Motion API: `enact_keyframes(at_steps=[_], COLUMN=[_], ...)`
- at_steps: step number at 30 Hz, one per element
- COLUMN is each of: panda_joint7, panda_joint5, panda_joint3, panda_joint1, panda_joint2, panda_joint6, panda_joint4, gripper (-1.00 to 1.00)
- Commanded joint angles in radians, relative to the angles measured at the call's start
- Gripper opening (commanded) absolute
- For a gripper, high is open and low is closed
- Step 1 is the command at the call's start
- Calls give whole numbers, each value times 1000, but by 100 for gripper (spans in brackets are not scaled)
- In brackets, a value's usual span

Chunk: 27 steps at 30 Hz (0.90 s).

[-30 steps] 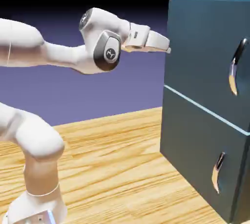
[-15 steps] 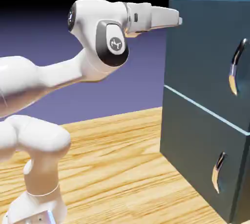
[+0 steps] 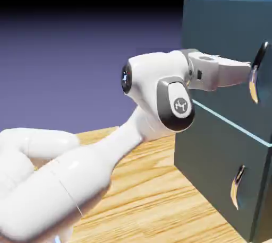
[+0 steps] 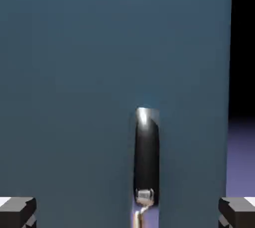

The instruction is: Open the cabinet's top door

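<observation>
The dark teal cabinet stands at the exterior view's right with two stacked front panels. The top door is the larger upper panel and lies flush, with its curved silver-and-gold handle near the right edge. My gripper reaches level across the door, its tip just short of the handle's middle. In the hand view the top door fills the picture and the handle stands upright, slightly right of centre. My gripper is open, its two fingertips wide apart on either side of the handle, nothing held.
The shorter lower panel carries its own curved handle. The wooden table runs under the arm up to the cabinet's foot. My white forearm slants up from the lower left.
The hand has dropped from near the cabinet's upper left edge and pushed to the right across the top door, ending in front of its handle. The door has not moved.
</observation>
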Motion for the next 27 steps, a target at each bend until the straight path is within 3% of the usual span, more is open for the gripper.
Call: enact_keyframes(at_steps=[1, 6, 7, 18, 27], panda_joint7=[0, 33, 33, 341, 534], panda_joint5=[0, -78, -78, -280, -207], panda_joint3=[0, -15, -15, 121, 362], panda_joint1=[0, 153, 153, -135, -379], panda_joint2=[0, 14, 14, -59, -98], panda_joint6=[0, -16, -16, -301, -595], panda_joint4=[0, 129, 129, -233, -553], gripper=[0, 0, -100, -100, -100])
